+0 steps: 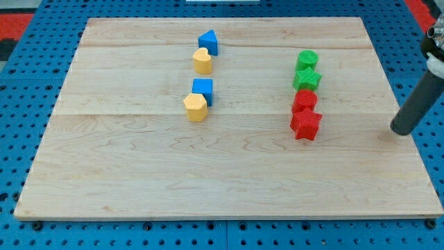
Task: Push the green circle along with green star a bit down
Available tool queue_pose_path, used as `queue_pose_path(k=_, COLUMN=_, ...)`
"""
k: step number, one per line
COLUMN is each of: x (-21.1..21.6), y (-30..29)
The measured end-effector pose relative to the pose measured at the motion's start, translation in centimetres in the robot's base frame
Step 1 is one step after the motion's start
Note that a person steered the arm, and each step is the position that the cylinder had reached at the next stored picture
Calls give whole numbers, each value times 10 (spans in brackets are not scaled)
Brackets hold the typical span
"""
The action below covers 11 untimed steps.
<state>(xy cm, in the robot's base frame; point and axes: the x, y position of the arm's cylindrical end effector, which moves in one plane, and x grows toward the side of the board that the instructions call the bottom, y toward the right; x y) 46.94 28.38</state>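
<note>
Our hand is only a bare rod, nothing to open or close, gripping nothing; my tip rests near the worktop's right edge. Green circle and green star touch, circle nearer the top edge, heading a column with the red circle and red star below. That stacking likely means pushing from above moves both greens together. My tip sits well apart, right of and lower than them.
</note>
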Motion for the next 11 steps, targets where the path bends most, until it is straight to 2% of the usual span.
queue_pose_path(k=1, x=-89, y=12)
queue_pose_path(k=2, x=-163, y=-8)
queue_pose_path(k=3, x=-181, y=-57)
queue_pose_path(k=8, x=-194, y=-66)
queue_pose_path(k=10, x=-193, y=-133)
queue_pose_path(k=11, x=-162, y=-136)
